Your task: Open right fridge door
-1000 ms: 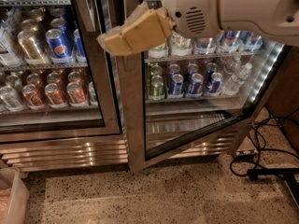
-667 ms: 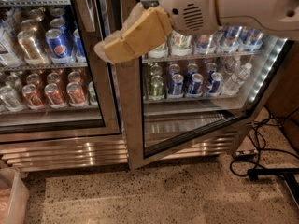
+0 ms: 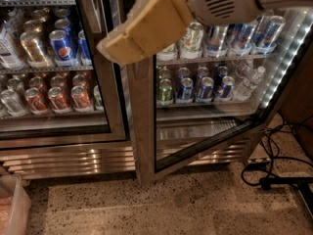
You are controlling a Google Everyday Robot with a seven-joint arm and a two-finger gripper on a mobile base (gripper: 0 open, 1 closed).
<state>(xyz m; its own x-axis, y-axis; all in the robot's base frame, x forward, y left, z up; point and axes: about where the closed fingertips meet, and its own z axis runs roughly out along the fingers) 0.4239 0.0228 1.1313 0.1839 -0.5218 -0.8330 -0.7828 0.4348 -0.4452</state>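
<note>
Right fridge door (image 3: 144, 131) stands ajar; the gripper (image 3: 117, 48) hangs before its frame edge, whether clamped I cannot tell. If it slips, door may swing shut.

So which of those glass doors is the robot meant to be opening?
Look at the drinks fridge with two steel-framed glass doors. The right fridge door is the one below the tan gripper, at top centre. Unlike the left door, shut flat over the Pepsi cans, it stands swung outward, its bottom edge slanting across the floor.
</note>
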